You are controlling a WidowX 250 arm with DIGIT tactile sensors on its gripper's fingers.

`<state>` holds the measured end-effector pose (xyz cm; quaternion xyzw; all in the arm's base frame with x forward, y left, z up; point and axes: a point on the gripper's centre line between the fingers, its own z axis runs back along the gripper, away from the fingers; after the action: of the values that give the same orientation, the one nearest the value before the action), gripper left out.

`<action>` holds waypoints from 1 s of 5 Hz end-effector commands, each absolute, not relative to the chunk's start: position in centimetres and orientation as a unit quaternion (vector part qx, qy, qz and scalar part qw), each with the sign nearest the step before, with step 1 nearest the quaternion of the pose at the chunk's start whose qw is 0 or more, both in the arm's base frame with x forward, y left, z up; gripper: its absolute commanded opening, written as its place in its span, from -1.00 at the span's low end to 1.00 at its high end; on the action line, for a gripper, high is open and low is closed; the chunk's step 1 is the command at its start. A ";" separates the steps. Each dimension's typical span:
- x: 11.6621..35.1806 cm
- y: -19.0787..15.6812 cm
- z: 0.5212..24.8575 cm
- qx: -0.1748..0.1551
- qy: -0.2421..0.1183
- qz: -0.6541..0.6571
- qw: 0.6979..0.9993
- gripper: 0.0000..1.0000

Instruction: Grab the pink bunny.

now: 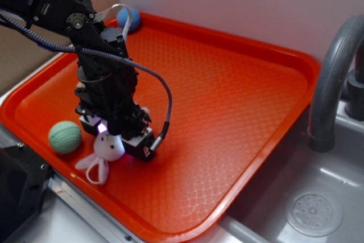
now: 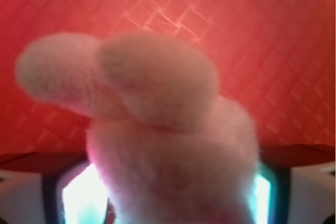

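From the exterior view I see the orange tray (image 1: pixel 227 83) filling most of the frame, with a grey sink (image 1: pixel 307 197) at its four o'clock and a faucet (image 1: pixel 333 72) at three o'clock. The black arm (image 1: pixel 62 12) comes in from ten o'clock and drops down over the tray's near-left part. The tool (image 1: pixel 114 132) sits right on top of the pink bunny (image 1: pixel 105 153), whose whitish head and long ears stick out below it toward seven o'clock. A mint-green dimpled ball (image 1: pixel 65 136) lies just beside the bunny at its nine o'clock, apart from it. A blue ball (image 1: pixel 129 18) rests in the tray's far corner at twelve o'clock from the tool, well apart.

In the wrist view the pink bunny (image 2: pixel 168 135) fills the middle, blurred and very close, its two rounded plush lobes lying toward ten and twelve o'clock over the tray (image 2: pixel 262 35). The tool's fingers (image 2: pixel 37 192) flank it at seven and five o'clock, lit brightly. They seem to press the plush on both sides, so I read the tool as closed on the bunny, though the blur leaves some doubt.
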<state>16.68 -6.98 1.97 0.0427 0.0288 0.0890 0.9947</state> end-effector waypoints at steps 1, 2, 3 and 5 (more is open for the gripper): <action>17.9 -5.5 7.7 0.072 -0.004 0.114 0.991 -1.00; 19.1 -4.1 12.5 0.053 -0.011 0.119 0.991 -1.00; 20.1 -2.8 16.6 0.015 -0.016 0.108 0.994 -1.00; 21.4 -3.1 22.2 -0.040 -0.051 0.091 0.994 -1.00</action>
<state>21.57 -3.92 20.87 -0.0347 -0.0182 0.0822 0.9958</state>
